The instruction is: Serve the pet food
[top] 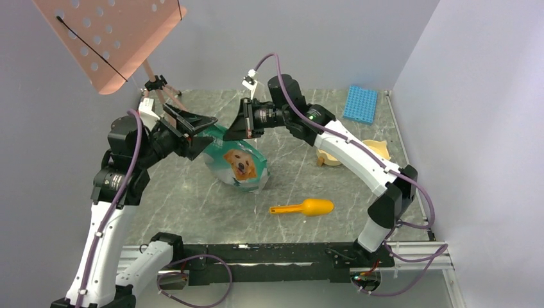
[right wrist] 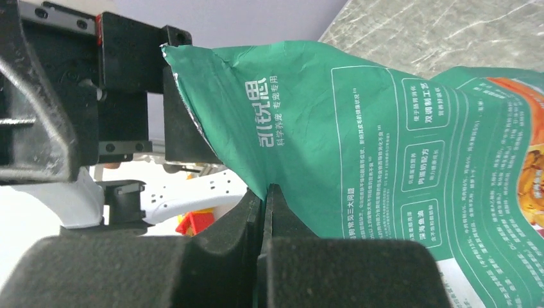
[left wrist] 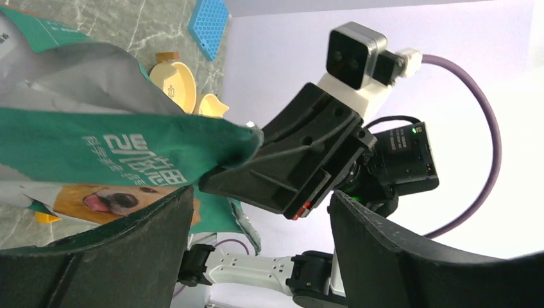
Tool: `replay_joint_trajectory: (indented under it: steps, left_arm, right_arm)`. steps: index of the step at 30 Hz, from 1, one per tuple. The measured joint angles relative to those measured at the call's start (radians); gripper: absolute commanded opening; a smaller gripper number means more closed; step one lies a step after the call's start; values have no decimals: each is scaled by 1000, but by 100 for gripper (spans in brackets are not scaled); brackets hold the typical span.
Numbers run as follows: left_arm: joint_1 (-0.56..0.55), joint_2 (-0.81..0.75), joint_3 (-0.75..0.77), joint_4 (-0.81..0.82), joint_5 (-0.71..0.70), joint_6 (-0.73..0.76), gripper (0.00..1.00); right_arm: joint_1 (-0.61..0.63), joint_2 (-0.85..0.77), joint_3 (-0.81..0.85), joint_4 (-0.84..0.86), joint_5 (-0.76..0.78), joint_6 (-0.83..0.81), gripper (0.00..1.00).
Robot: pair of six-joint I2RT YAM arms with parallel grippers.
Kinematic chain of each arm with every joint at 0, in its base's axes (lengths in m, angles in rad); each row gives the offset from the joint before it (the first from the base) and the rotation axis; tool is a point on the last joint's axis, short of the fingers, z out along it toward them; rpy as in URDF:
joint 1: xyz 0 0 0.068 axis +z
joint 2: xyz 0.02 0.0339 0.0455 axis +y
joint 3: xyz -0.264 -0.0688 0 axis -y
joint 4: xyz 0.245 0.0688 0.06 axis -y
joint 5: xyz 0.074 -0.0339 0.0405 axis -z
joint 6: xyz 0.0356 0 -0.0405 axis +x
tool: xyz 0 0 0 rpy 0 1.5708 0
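The right fingers (right wrist: 218, 256) clamp the top edge of the upright dog-food bag (top: 242, 165); the left fingers (left wrist: 115, 256) gape beside it.

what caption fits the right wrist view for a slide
Right pincer shut on the top edge of the green bag, marble table behind.

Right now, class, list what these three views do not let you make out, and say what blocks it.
- Pet food: seen in no view; the bag hides its own inside.
- Bowl: top view, partly behind the right arm.
- Left pincer: open beside the bag's top; whether it touches the bag is too small to tell in the top view, but the left wrist view shows the bag against one finger.
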Motion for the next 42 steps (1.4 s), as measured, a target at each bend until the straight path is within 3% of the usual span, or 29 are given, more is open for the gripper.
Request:
replay_joint_trajectory:
  steps: [2, 7, 11, 14, 20, 29, 32, 39, 42]
  left_arm:
    - [0, 3, -3, 0, -5, -1, 78]
    - [0, 55, -5, -8, -22, 3, 73]
    - [0, 106, -5, -8, -21, 5, 70]
    - [0, 123, -5, -7, -14, 8, 68]
    - [0, 124, 12, -18, -13, 27, 65]
    - [0, 122, 23, -23, -13, 38, 63]
    - [0, 121, 23, -23, -11, 47, 61]
    - [0, 114, 38, -64, -9, 101, 56]
    - [-2, 97, 42, -76, -8, 135, 55]
  right_arm:
    - [0, -8, 2, -23, -4, -36, 20]
    - [0, -9, 109, -155, 35, -147, 42]
    - [1, -9, 256, -285, 88, -239, 52]
    - [10, -10, 360, -370, 156, -317, 54]
    - [40, -49, 380, -463, 280, -468, 51]
    - [90, -11, 418, -496, 338, -611, 32]
    - [100, 23, 447, -507, 343, -640, 24]
    - [102, 39, 444, -523, 356, -666, 22]
    - [102, 37, 426, -523, 354, -673, 17]
